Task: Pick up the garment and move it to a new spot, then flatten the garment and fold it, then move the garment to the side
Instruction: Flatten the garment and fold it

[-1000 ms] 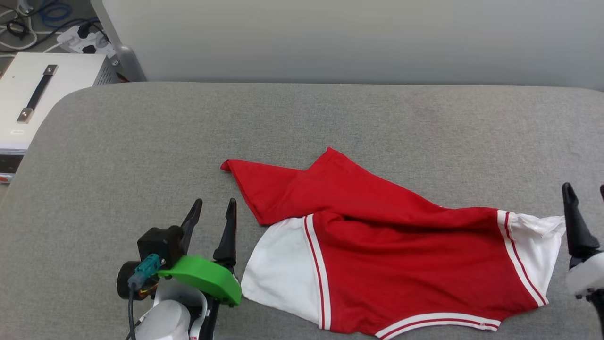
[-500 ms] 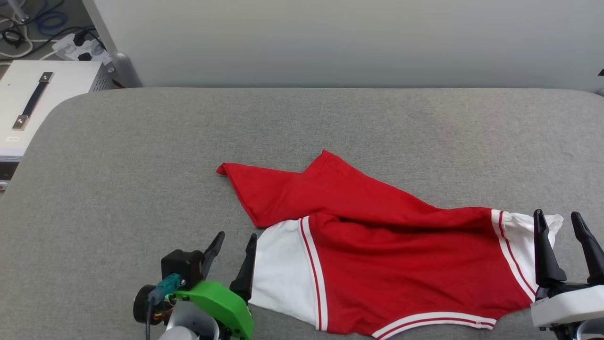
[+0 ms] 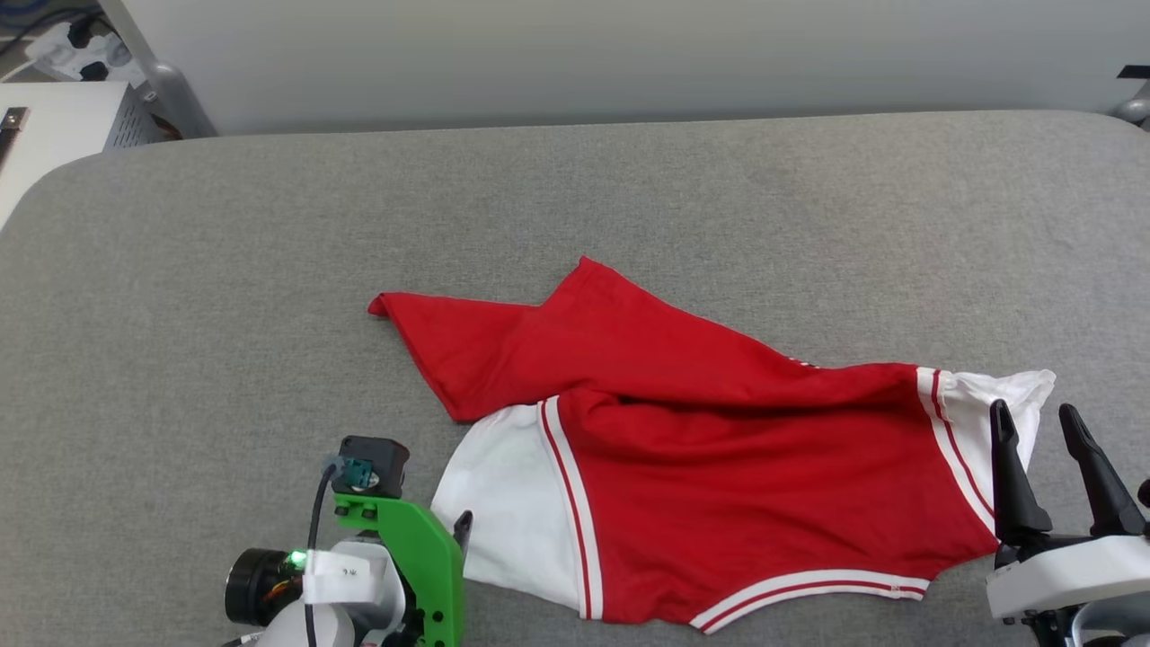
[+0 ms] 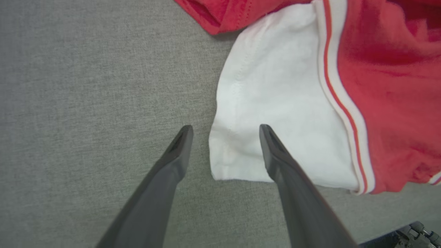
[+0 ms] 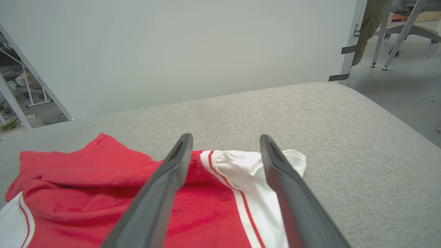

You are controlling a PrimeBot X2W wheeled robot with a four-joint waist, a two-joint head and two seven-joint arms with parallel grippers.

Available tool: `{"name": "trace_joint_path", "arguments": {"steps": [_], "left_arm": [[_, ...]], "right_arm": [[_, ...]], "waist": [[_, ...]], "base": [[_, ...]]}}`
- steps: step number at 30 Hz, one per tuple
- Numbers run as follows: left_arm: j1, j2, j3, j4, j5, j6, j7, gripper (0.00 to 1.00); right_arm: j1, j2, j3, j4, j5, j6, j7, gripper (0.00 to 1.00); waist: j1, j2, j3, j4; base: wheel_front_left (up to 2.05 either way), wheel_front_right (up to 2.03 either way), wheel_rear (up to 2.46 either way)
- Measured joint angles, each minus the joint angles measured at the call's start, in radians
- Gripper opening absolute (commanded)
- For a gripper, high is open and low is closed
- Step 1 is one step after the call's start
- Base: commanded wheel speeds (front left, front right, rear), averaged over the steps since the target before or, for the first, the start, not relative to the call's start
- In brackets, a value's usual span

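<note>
- Garment (image 3: 719,476) sat rumpled on the near middle of the pad, with a red flap folded across its top. It looked light and floppy to me, so it would sag wherever it wasn't held.
- Left gripper (image 4: 224,129) was spread wide and empty, straddling the edge of the left white sleeve (image 4: 275,113). I figured that was a decent pinch spot.
- Right gripper (image 3: 1033,412) was also wide open with nothing in it, at the right white sleeve (image 3: 975,395), which would be my second grab point.
- Grey fabric pad (image 3: 269,270) looked like it would drag on the cloth, so I'd lift rather than slide. There was a white box (image 3: 45,126) off the far left corner and a plain wall (image 3: 629,54) behind.
</note>
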Motion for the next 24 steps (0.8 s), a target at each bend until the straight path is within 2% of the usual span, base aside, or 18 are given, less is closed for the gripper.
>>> {"name": "trace_joint_path", "arguments": {"steps": [5, 12, 13, 14, 24], "left_arm": [[0.002, 0.010, 0.004, 0.001, -0.010, 0.041, 0.082, 1.00], [0.000, 0.015, 0.005, 0.021, -0.011, 0.052, 0.113, 1.00], [-0.001, 0.015, 0.005, 0.023, -0.015, 0.052, 0.121, 0.39], [-0.002, 0.015, 0.007, 0.023, -0.022, 0.052, 0.124, 0.00], [0.008, -0.005, 0.056, -0.002, -0.066, 0.048, 0.023, 0.00]], "right_arm": [[-0.025, 0.000, 0.012, 0.012, 0.000, 0.000, -0.008, 1.00], [-0.039, -0.001, 0.017, 0.029, 0.000, 0.000, -0.017, 1.00], [-0.040, -0.002, 0.017, 0.031, -0.002, 0.000, -0.017, 1.00], [-0.040, -0.002, 0.017, 0.033, -0.002, 0.000, -0.017, 1.00], [-0.038, -0.055, 0.015, 0.052, -0.025, 0.000, 0.042, 1.00]], "waist": [[0.0000, 0.0000, 0.038, -0.027], [0.0000, 0.0000, 0.076, -0.049], [0.0000, 0.0001, 0.079, -0.051], [0.0000, 0.0000, 0.081, -0.052], [0.0000, 0.0000, 0.037, -0.026]], "base": [[0.00, 0.00, 0.00], [0.00, 0.00, 0.00], [0.00, 0.00, 0.00], [0.00, 0.00, 0.00], [0.00, 0.00, 0.00]]}}
